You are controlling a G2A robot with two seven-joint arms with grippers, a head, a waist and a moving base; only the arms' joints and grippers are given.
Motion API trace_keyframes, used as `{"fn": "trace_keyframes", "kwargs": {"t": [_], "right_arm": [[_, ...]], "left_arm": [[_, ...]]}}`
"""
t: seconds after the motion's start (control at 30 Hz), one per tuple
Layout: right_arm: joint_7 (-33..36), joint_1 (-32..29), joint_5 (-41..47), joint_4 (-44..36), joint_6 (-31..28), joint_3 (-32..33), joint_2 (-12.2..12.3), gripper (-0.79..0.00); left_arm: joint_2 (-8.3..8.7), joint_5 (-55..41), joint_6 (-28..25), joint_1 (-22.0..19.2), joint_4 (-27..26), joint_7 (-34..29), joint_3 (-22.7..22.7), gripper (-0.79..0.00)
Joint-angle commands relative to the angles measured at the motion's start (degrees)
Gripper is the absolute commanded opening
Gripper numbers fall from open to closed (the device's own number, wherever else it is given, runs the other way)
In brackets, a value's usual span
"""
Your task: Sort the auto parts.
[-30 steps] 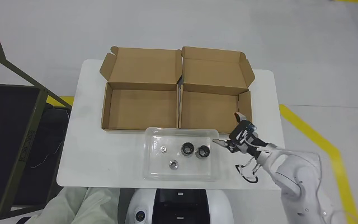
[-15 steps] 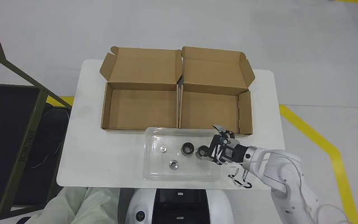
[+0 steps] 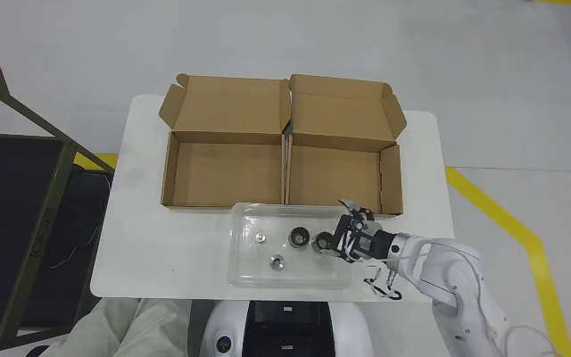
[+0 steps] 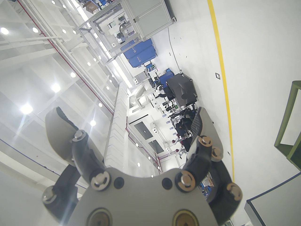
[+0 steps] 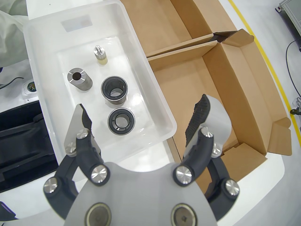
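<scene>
A: So, the right claw [image 5: 143, 105] is gaping wide above the nearer black ring [image 5: 121, 121] inside the clear tray [image 5: 150, 76]?
B: Yes; I'm judging a finger [image 5: 198, 116] is risking clipping the tray wall or the neighbouring ring [image 5: 114, 90], knocking things askew.

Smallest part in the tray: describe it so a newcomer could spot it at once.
In the clear plastic tray beside the two cardboard boxes stand four parts. The small silver pin is farthest from the right arm's open jaws. Unlike the two black rings and the bored cylinder, it is slim, with a stud on top.
</scene>
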Motion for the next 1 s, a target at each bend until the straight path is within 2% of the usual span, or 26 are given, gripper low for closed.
{"fn": "trace_keyframes", "kwargs": {"t": [0.0, 0.23, 0.53, 0.97], "right_arm": [[0.76, 0.25, -2.37, -0.97, -1.68, -1.54, 0.21, 0.0], [6.94, 2.63, -5.65, -0.68, -5.46, -6.79, 0.58, 0.0], [16.06, 6.61, -3.56, 2.8, -5.15, -11.03, 0.61, 0.0], [22.53, 11.14, -2.06, 6.87, -2.23, -15.79, 0.58, 0.0]], "left_arm": [[0.0, 0.0, 0.0, 0.0, 0.0, 0.0, 0.0, 0.0], [0.0, 0.0, 0.0, 0.0, 0.0, 0.0, 0.0, 0.0], [0.0, 0.0, 0.0, 0.0, 0.0, 0.0, 0.0, 0.0], [0.0, 0.0, 0.0, 0.0, 0.0, 0.0, 0.0, 0.0]]}}
